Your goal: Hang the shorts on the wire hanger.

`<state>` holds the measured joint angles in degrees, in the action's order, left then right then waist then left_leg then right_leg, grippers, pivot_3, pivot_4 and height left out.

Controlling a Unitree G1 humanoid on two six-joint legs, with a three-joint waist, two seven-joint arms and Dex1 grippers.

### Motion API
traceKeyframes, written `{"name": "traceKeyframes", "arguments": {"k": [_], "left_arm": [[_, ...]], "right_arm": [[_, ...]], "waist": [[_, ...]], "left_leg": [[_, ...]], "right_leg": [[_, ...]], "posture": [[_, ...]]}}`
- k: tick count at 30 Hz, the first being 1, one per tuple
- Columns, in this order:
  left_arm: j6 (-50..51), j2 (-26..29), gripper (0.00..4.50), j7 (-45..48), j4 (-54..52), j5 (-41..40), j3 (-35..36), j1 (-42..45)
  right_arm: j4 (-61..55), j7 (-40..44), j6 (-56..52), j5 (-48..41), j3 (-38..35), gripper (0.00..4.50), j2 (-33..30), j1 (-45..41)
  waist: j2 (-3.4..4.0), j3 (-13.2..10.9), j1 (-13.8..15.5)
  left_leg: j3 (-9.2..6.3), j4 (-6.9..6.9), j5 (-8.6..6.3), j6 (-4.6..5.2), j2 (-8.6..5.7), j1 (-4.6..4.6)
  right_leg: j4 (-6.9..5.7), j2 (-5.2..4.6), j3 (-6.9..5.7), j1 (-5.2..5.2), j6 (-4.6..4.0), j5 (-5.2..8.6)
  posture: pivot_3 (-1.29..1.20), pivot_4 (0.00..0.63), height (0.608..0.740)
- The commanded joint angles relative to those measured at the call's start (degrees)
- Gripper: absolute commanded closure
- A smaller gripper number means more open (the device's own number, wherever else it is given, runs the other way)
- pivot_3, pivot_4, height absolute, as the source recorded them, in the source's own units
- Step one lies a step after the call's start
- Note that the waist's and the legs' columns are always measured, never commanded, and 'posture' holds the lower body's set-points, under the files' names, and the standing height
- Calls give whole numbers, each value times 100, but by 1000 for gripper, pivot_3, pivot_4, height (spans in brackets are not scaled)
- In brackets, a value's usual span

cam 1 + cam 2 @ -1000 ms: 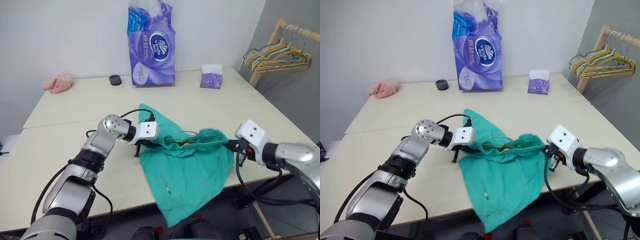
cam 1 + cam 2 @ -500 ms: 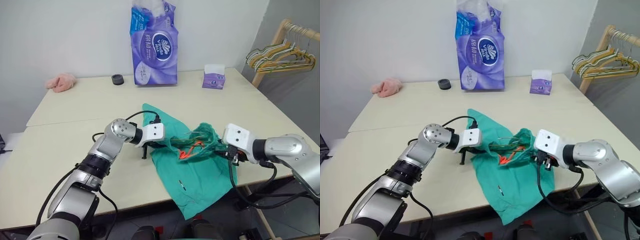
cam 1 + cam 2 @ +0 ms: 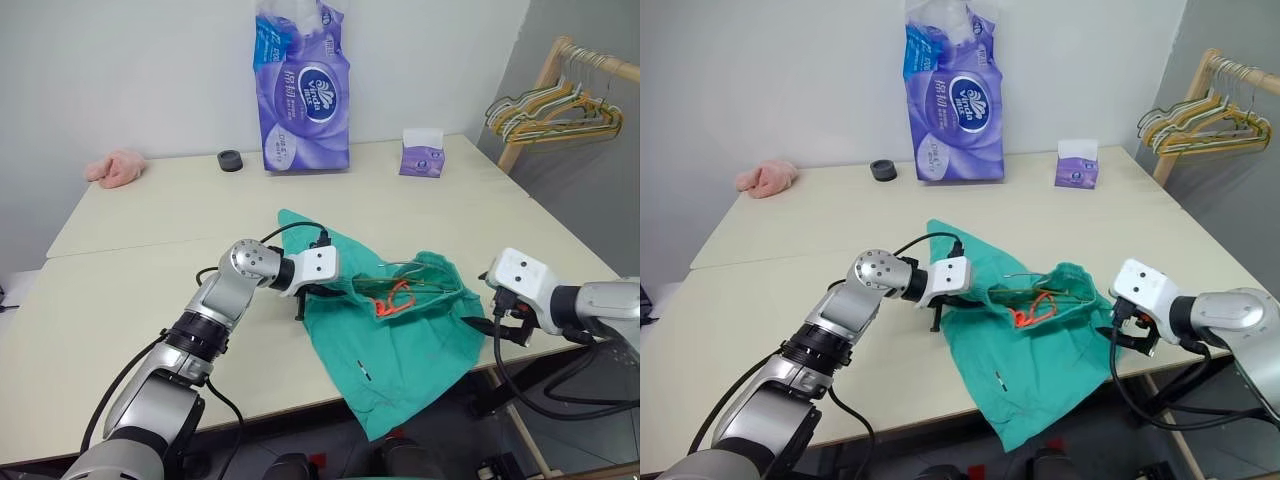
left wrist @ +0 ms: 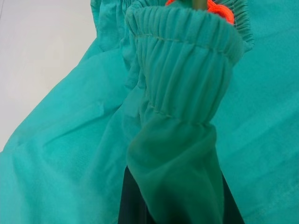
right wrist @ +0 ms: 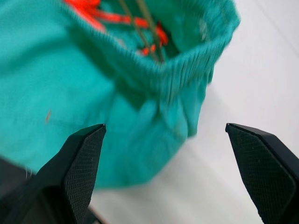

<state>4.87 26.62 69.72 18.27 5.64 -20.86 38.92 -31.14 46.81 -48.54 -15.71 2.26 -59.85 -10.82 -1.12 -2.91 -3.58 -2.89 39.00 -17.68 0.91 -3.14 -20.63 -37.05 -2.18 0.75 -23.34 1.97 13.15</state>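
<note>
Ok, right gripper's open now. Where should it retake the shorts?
Probably the gathered waistband at the shorts' right end, coming in from the right gripper's own side. That thick rim stands up off the table, facing the open fingers.

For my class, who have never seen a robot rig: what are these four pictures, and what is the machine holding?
This is a humanoid robot with two arms, each ending in a black two-fingered pincer. Two pictures come from cameras in its head, looking down over a table. The other two come from cameras on its wrists, looking along the fingers.

The left pincer is shut on the waistband of the teal shorts, which lie on the table and hang over its front edge. A thin wire hanger sits inside the waistband beside an orange drawstring. The right pincer is open, holding nothing.
</note>
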Motion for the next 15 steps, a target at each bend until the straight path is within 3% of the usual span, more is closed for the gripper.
{"name": "traceKeyframes", "arguments": {"k": [1,13,15], "left_arm": [[-43,-27,4500,46,-218,-102,-5,121],[19,34,4500,129,-420,-169,39,49],[19,59,4500,128,-435,-176,47,33]], "right_arm": [[429,-146,211,391,404,94,128,-348],[2227,587,1309,1298,1706,94,637,-1612],[2221,763,1377,1332,1757,695,661,-1688]], "waist": [[1,1,-2],[7,4,-22],[9,4,-21]], "left_leg": [[0,0,0,0,-2,0],[1,0,1,-1,-2,-1],[0,0,1,-1,-2,-1]], "right_leg": [[0,-1,0,0,0,0],[-1,-1,1,-2,-3,-2],[-2,-1,1,-3,-3,-2]], "posture": [[-190,19,740],[-166,17,740],[-162,18,740]]}}
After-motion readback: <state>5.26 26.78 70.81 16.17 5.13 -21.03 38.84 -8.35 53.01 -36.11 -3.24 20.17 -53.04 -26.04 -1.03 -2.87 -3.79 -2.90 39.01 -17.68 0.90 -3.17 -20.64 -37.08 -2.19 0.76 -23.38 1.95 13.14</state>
